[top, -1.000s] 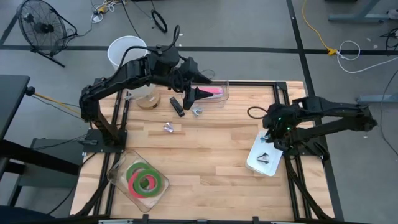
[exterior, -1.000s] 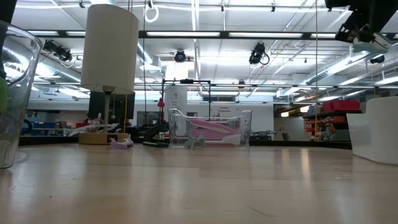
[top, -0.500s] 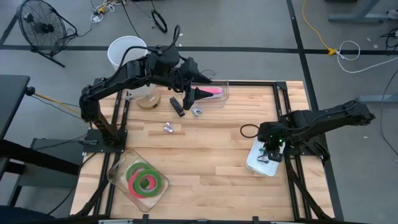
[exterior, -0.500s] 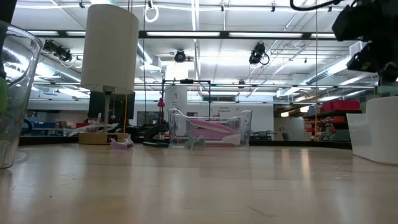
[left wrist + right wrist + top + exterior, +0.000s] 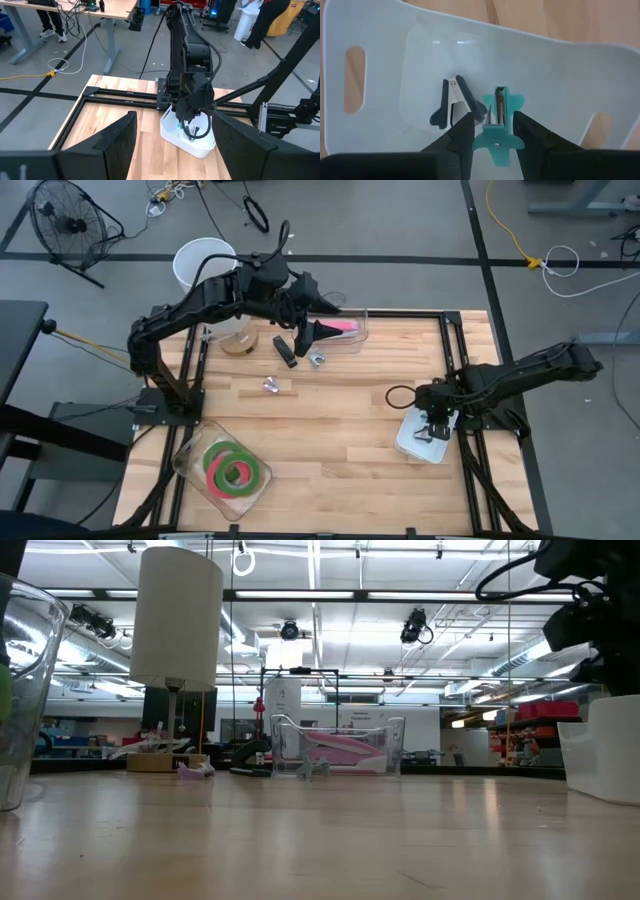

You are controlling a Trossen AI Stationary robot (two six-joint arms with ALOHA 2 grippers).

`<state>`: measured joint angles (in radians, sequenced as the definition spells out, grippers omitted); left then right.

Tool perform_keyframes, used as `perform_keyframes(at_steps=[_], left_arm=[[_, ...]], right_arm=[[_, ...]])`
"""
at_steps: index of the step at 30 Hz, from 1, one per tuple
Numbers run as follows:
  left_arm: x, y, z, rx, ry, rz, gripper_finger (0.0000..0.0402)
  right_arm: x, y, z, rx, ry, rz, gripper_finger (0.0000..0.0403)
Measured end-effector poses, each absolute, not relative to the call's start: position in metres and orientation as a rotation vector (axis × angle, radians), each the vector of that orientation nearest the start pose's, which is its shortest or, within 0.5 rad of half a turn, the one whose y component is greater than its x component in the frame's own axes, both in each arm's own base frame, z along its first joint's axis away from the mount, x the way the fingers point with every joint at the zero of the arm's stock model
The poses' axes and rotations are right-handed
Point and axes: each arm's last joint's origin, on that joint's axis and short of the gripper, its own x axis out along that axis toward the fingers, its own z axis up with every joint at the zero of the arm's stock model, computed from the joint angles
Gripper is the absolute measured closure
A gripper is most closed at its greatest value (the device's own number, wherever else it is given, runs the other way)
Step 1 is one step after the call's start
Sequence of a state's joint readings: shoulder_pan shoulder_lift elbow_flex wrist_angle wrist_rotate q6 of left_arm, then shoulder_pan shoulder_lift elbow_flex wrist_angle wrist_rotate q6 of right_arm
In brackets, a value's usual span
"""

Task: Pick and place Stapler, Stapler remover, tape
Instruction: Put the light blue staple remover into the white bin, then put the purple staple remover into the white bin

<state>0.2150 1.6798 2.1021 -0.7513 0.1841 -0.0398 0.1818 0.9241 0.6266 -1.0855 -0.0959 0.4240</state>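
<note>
The right gripper (image 5: 492, 131) is low over the white tray (image 5: 570, 75) at the right edge of the table (image 5: 340, 430), its fingers narrowed on a teal staple remover (image 5: 497, 125), which is pinched between them just above the tray floor. A dark staple remover (image 5: 452, 102) already lies in the tray right beside it, nearly touching one finger. The left gripper (image 5: 312, 332) waits at the far side of the table, jaws wide and empty, beside the clear bin (image 5: 345, 340) holding a pink stapler (image 5: 343, 326). A black stapler (image 5: 285, 350) and two more removers (image 5: 318, 359) (image 5: 270, 386) lie loose on the wood near it. The green and red tape rolls (image 5: 235, 468) sit in a clear tray (image 5: 190, 465) at the near left corner. The main risk, as I judge it, is in the release: if the fingers open while the teal remover is tilted or hanging on one pad, it may drop onto the dark remover and bounce, or skid toward a handle slot (image 5: 354, 79). Lifting away carelessly could also catch the dark remover and drag it, or nudge the light tray toward the table edge
</note>
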Motion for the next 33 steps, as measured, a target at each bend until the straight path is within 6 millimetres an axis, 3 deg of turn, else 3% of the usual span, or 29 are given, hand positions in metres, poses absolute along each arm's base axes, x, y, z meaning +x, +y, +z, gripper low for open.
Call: perform_keyframes(at_steps=[5,17,22,26,33], left_arm=[[0.332,0.067,0.49,-0.104,0.322,0.037,0.0141],[0.332,0.067,0.49,-0.099,0.325,0.036,0.0141],[0.33,0.067,0.484,-0.084,0.392,0.031,0.0141],[0.325,0.066,0.474,-0.102,0.496,0.031,0.0141],[0.322,0.065,0.468,-0.097,0.573,0.025,0.0155]], right_arm=[[0.129,0.027,0.205,0.321,1.41,-0.053,0.0263],[0.131,0.027,0.205,0.34,1.382,-0.086,0.0139],[0.143,0.03,0.21,0.401,1.262,-0.05,0.0123],[0.154,0.031,0.226,0.412,1.138,-0.047,0.0129],[0.166,0.029,0.278,0.319,0.919,-0.089,0.0141]])
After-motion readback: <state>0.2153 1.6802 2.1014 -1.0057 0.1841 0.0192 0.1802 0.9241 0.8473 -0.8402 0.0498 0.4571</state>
